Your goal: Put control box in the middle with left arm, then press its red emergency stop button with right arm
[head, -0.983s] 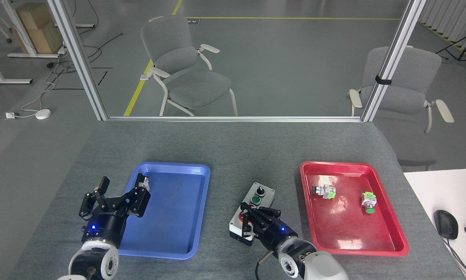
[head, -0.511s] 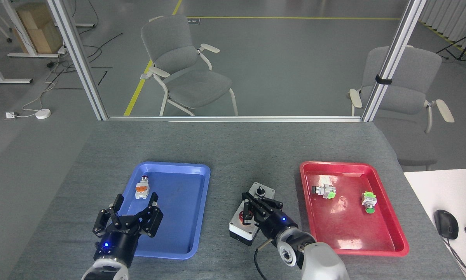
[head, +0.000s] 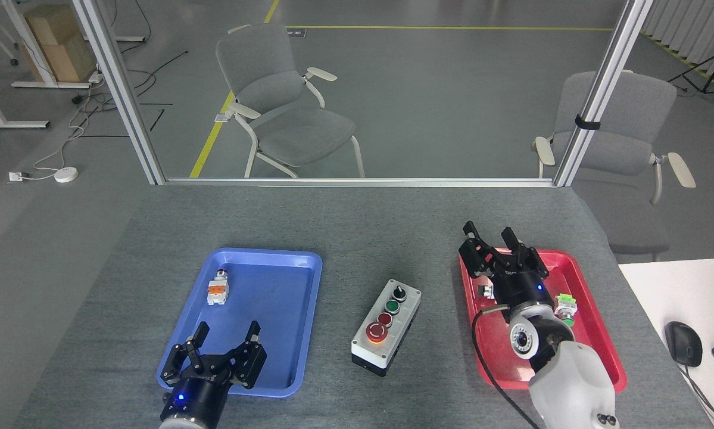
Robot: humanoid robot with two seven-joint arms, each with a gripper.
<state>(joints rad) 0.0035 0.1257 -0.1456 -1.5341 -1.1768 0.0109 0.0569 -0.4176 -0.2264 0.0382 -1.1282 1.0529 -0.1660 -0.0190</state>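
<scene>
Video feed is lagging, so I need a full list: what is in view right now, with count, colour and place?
control box: 1, light grey on black base, table centre between the trays
red emergency stop button: 1, red on yellow ring, box's near end
blue tray: 1, left of box
switch part: 1, white and orange, in blue tray
red tray: 1, right of box
green-trimmed switch parts: 2, in red tray, one partly hidden
chairs: 2, grey, beyond table
mouse: 1, black, white desk far right
left tool: open, over blue tray's near edge
right tool: open, over red tray's far left

Left arm (head: 217, 363) and right arm (head: 499, 253) both raised, fingers spread, empty.
</scene>
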